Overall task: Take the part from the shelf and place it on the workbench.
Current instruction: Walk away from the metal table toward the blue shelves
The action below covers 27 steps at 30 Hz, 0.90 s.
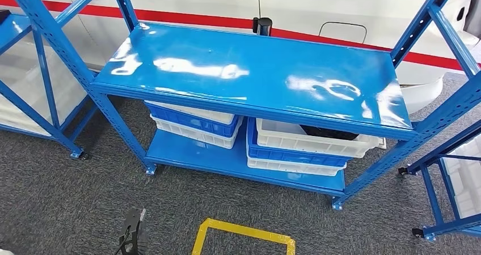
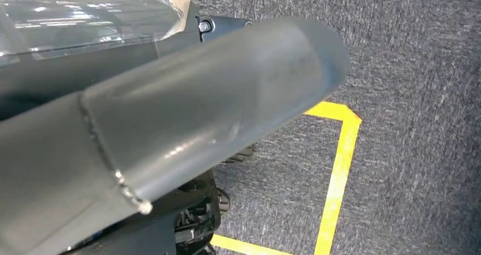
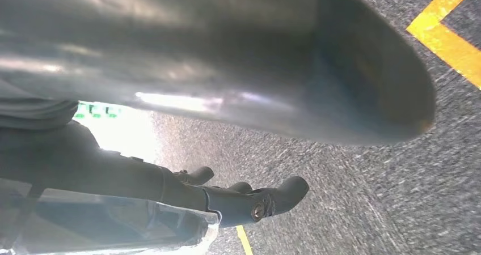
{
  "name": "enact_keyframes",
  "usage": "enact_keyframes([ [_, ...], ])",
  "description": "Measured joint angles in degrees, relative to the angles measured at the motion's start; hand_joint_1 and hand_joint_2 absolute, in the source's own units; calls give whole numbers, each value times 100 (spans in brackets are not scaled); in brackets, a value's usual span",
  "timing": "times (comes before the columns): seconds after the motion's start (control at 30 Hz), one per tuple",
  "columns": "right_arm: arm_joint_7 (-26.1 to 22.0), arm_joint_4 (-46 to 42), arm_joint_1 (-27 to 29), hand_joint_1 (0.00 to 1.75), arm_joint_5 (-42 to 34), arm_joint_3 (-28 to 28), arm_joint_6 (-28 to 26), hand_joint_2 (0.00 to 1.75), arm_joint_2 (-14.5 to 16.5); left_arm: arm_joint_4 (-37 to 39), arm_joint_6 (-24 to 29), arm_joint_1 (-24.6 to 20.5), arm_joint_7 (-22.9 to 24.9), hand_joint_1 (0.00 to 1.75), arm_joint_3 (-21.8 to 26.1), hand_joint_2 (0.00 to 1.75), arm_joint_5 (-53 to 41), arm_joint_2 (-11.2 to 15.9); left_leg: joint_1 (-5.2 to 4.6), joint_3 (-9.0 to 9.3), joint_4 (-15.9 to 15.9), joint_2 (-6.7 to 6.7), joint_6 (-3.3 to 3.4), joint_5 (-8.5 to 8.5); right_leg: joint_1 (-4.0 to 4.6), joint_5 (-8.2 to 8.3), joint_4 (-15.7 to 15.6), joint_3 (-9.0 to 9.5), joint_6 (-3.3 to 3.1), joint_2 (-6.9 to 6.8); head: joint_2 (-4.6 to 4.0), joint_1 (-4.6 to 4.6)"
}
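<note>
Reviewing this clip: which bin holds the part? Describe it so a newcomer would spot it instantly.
Start at the blue shelf in the head view and drop to its lower level, right-hand stack. The top white bin there, resting on a blue crate, is the one. Unlike the left stack's bins, it shows a dark object inside.

Blue steel shelf (image 1: 249,73) stands on grey carpet floor (image 1: 57,204). Upper deck is glossy, bare of parts. Lower deck (image 1: 227,161) carries two stacks of crates — left stack (image 1: 193,124), white and blue alternating; right stack (image 1: 300,147), the top white crate holding a dark object (image 1: 329,132). Yellow tape outline (image 1: 244,235) marks the floor.
</note>
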Motion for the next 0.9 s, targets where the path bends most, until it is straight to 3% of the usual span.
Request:
enact_keyframes([
  [0.07,1,0,-17,0,-1,-5,0,0,-7,1,-2,-15,4,0,-27,0,14,2,16,-8,30,-8,-71,-3,-57,350,-763,390,129,-24,0,7],
  [0.1,1,0,-26,0,-2,-7,0,0,-9,2,-2,-27,9,0,-39,0,19,5,13,-14,52,-12,-116,-7,-58,499,-1034,532,145,-25,0,7],
  [0.13,1,0,-35,0,-3,-9,0,0,-8,2,-2,-42,13,0,-49,0,25,9,1,-21,83,-17,-156,-12,-56,570,-1186,593,118,-26,0,10],
  [0.27,1,0,-62,0,-12,-16,2,0,-7,3,-1,-96,38,0,-72,0,43,15,15,-85,194,-12,-262,-77,-57,619,-1193,528,-130,-3,0,-27],
  [0.33,1,0,-70,0,-13,-17,2,0,-3,4,-1,-104,40,0,-78,0,49,16,37,-262,622,5,-312,-411,-59,666,-1195,498,-231,-11,0,-34],
  [0.4,1,0,-69,0,-14,-23,2,0,-8,8,-1,-111,42,0,-84,0,54,13,40,-558,1385,13,-346,-837,-25,700,-1193,446,-289,-25,0,-37],
  [0.43,1,0,-67,0,-14,-27,2,0,-11,12,-1,-111,43,0,-85,0,54,13,41,-658,1676,15,-350,-944,-7,710,-1191,428,-303,-30,-1,-36],
  [0.47,1,0,-65,0,-14,-32,2,0,-13,18,-1,-110,44,0,-84,0,54,13,41,-662,1772,15,-339,-935,11,716,-1191,419,-311,-32,-1,-36],
  [0.5,1,0,-65,0,-14,-38,2,0,-13,23,-1,-111,45,0,-84,0,54,14,38,-562,1651,15,-315,-826,26,720,-1190,419,-315,-32,-1,-36],
  [0.57,2,0,-68,0,-14,-51,2,0,-8,29,-1,-129,45,0,-83,0,54,20,16,-121,912,13,-220,-507,50,720,-1191,431,-313,-31,-1,-34],
  [0.63,2,0,-81,0,-14,-60,2,0,5,30,-1,-156,46,0,-85,0,54,30,-28,213,303,15,-147,-356,68,733,-1191,418,-290,-33,0,-33],
  [0.73,4,0,-102,0,-13,-65,2,0,12,35,-2,-175,52,0,-86,0,57,34,-65,262,119,24,-109,-327,72,765,-1208,383,-219,-36,1,-40],
  [0.8,10,0,-114,0,-11,-66,2,0,15,40,-2,-201,58,0,-85,0,71,35,-39,275,10,39,-56,-254,86,672,-1074,294,-195,-35,1,-32],
  [0.9,18,0,-135,0,1,-66,3,0,1,64,-7,-240,63,0,-86,0,122,36,-29,237,-47,48,-7,-183,76,222,-126,-155,-235,-31,1,-19],
])
